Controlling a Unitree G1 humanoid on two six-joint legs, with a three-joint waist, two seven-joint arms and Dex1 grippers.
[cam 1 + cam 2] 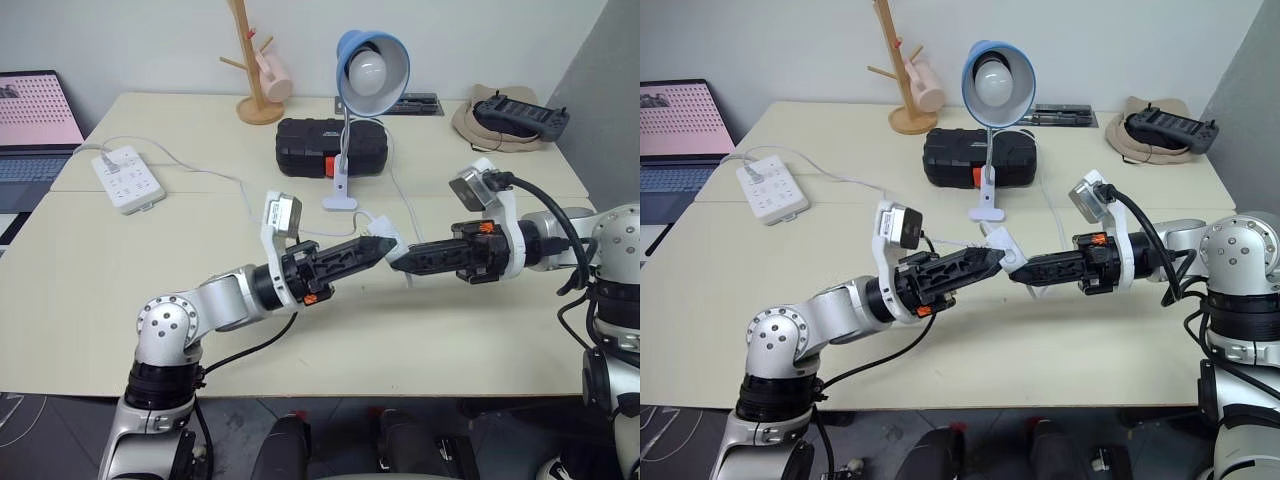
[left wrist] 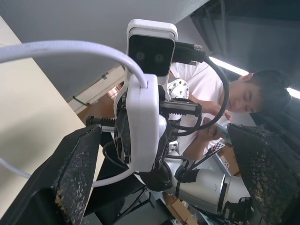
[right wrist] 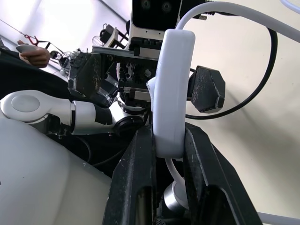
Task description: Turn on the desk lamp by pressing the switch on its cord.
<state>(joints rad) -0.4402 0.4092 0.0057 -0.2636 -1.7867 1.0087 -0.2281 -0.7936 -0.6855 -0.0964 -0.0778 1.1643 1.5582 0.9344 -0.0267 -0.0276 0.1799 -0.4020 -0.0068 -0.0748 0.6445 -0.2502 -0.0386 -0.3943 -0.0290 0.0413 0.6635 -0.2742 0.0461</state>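
The desk lamp (image 1: pixel 372 65) stands at the back middle of the table, its light-blue shade tipped toward me over a white base (image 1: pixel 339 202). Its white cord (image 1: pixel 405 208) rises off the table to the switch (image 1: pixel 384 240), a small white oblong held in the air in front of the lamp. My right gripper (image 1: pixel 396 262) reaches in from the right and is shut on the switch (image 3: pixel 171 93), gripping its lower end. My left gripper (image 1: pixel 384 248) points in from the left. It is open, one finger (image 2: pixel 77 173) on each side of the switch (image 2: pixel 143 126) without touching it.
A white power strip (image 1: pixel 128 178) lies at the left with cable running across the table. A black case (image 1: pixel 330 145) sits behind the lamp base, a wooden mug tree (image 1: pixel 255 70) at the back, a laptop (image 1: pixel 35 120) far left, a hat with a controller (image 1: pixel 515 118) back right. A person (image 2: pixel 253 93) sits behind.
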